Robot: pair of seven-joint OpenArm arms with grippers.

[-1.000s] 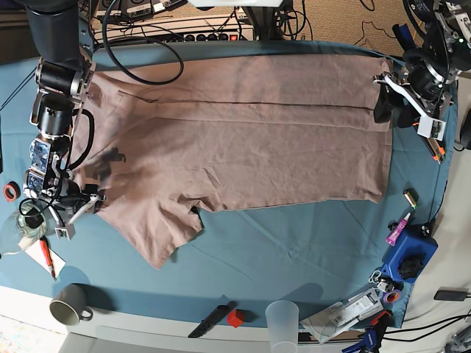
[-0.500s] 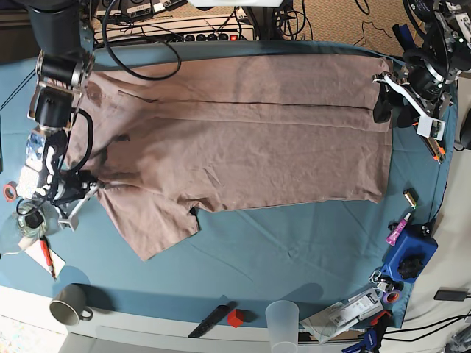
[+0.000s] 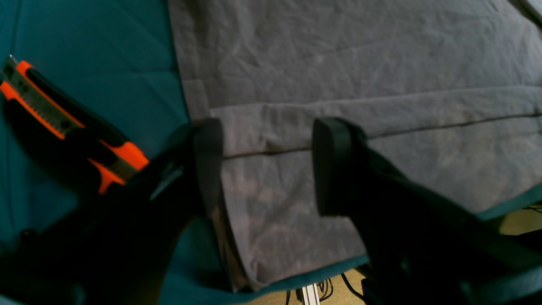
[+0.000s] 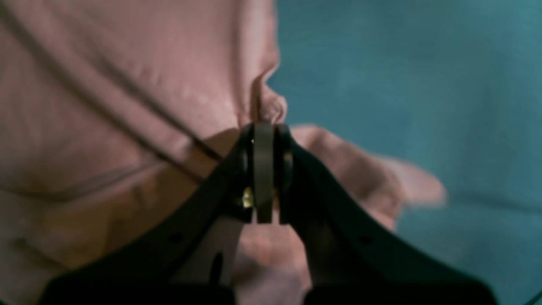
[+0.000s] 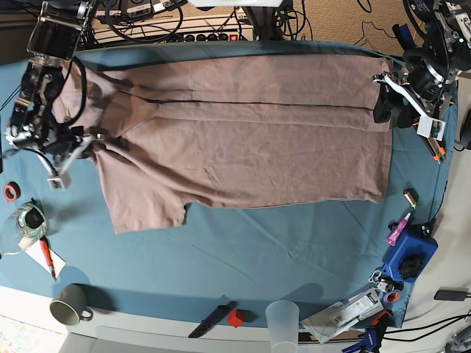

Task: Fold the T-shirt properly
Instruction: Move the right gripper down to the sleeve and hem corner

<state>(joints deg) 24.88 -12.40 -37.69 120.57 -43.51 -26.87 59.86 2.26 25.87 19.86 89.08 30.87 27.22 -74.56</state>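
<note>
The T-shirt (image 5: 243, 132) lies spread flat on the teal table cloth (image 5: 257, 257), hem to the right and collar end to the left, with a long fold line across its upper part. At the left, my right gripper (image 5: 88, 140) is shut on a bunched pinch of the T-shirt's sleeve edge (image 4: 264, 112), which rises between the closed jaws of my right gripper (image 4: 264, 127). My left gripper (image 5: 384, 103) hovers over the hem's far right corner. In the left wrist view, my left gripper (image 3: 266, 165) is open above the folded T-shirt (image 3: 338, 84) with nothing between its fingers.
An orange and black utility knife (image 5: 436, 151) lies right of the hem, also in the left wrist view (image 3: 63, 123). A grey mug (image 5: 70, 304), a clear cup (image 5: 282, 318), a black knife (image 5: 212, 318) and a blue box (image 5: 411, 257) line the front and right. A glass jar (image 5: 24, 220) sits at the left.
My right gripper has shut on the sleeve and drawn it up and back toward the far left, flattening the sleeve that hung toward the front. The left arm has not moved.
</note>
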